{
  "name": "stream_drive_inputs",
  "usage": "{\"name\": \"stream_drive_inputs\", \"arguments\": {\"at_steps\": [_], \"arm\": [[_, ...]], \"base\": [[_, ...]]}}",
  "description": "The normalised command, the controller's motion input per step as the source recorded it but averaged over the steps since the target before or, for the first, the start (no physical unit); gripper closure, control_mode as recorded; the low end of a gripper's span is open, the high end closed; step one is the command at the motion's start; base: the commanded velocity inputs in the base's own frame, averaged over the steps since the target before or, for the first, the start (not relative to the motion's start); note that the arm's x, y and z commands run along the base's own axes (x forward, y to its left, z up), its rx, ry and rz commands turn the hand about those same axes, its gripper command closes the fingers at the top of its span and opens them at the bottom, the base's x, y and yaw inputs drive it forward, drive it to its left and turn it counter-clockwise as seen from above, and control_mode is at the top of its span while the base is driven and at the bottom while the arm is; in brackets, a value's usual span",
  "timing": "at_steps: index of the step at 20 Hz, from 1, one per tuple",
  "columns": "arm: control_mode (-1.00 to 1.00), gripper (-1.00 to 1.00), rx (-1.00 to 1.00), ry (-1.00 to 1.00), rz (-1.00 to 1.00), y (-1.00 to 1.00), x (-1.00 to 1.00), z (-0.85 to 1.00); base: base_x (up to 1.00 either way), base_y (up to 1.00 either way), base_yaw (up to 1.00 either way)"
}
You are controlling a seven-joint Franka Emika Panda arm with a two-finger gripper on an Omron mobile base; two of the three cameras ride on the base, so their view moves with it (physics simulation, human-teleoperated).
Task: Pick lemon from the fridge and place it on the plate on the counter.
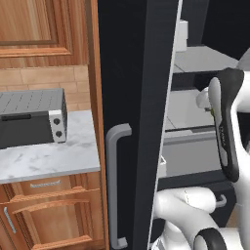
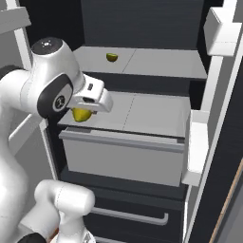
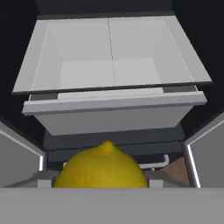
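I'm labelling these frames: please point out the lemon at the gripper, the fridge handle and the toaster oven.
Small yellow lemon (image 3: pixel 101 167), hand view, front skin.
Grey vertical fridge bar handle (image 1: pixel 112 185), left base view, mid-bar.
Grey boxy toaster oven (image 1: pixel 30 117), left base view, front face.

In the right base view the white hand covers the top of the lemon (image 2: pixel 81 115) and hides the gripper (image 2: pixel 84 113) fingers, while in the hand view the grey gripper body hides the lemon's underside and the left base view crops the toaster oven (image 1: pixel 30 118) at its left edge.
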Motion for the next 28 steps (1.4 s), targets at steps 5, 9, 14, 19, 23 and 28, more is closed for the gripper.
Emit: {"name": "stream_drive_inputs", "arguments": {"at_steps": [5,9,14,19,23,28], "arm": [[-1.00,1.00,-0.04,0.14,0.03,0.06,-0.88,-0.10],[-1.00,1.00,0.00,0.13,0.06,0.00,-0.60,0.00],[-1.00,1.00,0.00,0.13,0.02,0.08,-0.37,-0.07],[-1.00,1.00,0.00,0.00,0.00,0.13,0.00,-0.17],[-1.00,1.00,0.07,0.00,-0.02,0.03,-0.04,-0.13],[-1.00,1.00,0.11,0.00,-0.10,0.00,-0.11,-0.04]], "base": [[0.00,0.00,0.00],[0.00,0.00,0.00],[0.00,0.00,0.00],[0.00,0.00,0.00],[0.00,0.00,0.00],[0.00,0.00,0.00]]}}
